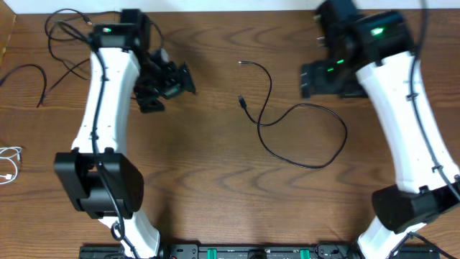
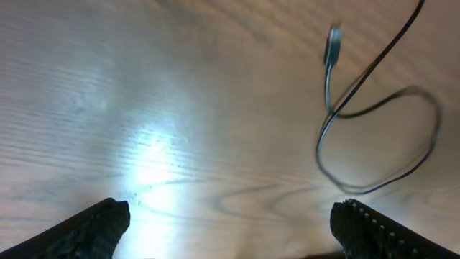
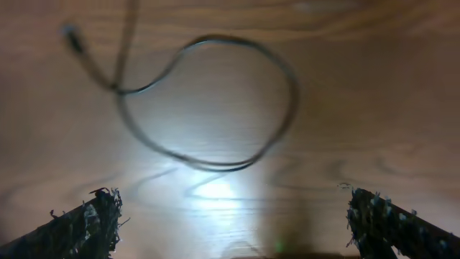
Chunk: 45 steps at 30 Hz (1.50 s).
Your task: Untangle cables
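Observation:
One long black cable (image 1: pixel 267 97) lies alone mid-table, curling into a loop (image 1: pixel 316 137), with a plug end (image 1: pixel 243 102) on its left. My left gripper (image 1: pixel 172 86) hovers left of it, open and empty. In the left wrist view the cable (image 2: pixel 381 137) and its plug (image 2: pixel 332 44) lie ahead to the right of the open gripper (image 2: pixel 230 223). To the cable's upper right my right gripper (image 1: pixel 307 80) also stands open. Its wrist view shows the loop (image 3: pixel 215 101) on the wood ahead of the gripper (image 3: pixel 233 216). More black cables (image 1: pixel 65 29) lie at the far left, and a white cable (image 1: pixel 8 162) rests at the left edge.
Bare brown wood (image 1: pixel 208 180) lies between the two arms' bases. A black rail (image 1: pixel 244 252) runs along the front edge. Another thin black cord (image 1: pixel 29 72) curves near the left edge, apart from the middle cable.

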Motion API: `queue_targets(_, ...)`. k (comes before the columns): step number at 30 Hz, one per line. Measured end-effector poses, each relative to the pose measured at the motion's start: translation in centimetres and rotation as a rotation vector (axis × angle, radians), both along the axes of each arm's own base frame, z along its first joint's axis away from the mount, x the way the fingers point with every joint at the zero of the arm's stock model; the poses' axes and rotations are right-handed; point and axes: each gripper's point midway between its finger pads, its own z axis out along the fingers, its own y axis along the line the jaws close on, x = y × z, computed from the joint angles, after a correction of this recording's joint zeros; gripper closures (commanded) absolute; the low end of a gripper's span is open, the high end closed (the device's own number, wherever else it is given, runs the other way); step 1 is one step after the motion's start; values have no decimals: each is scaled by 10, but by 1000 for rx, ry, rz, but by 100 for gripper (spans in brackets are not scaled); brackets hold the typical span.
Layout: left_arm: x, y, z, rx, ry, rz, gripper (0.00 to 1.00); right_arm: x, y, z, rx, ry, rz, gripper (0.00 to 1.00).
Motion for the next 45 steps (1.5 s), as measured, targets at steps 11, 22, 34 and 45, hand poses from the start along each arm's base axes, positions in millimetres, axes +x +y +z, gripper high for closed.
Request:
queue_targets(11, -28, -71, -37, 53, 28, -227, 4, 14, -88, -76, -32, 108, -231, 1)
queue_targets(22, -27, -63, -40, 145, 12, -246, 4, -1, -94, -165, 72, 206, -208, 1)
queue_targets(34, -26, -62, -41, 153, 10, -245, 4, -13, -97, -225, 117, 194, -225, 17)
queue_targets(45, -26, -62, -41, 156, 9, -245, 4, -32, -87, -255, 169, 197, -291, 56)
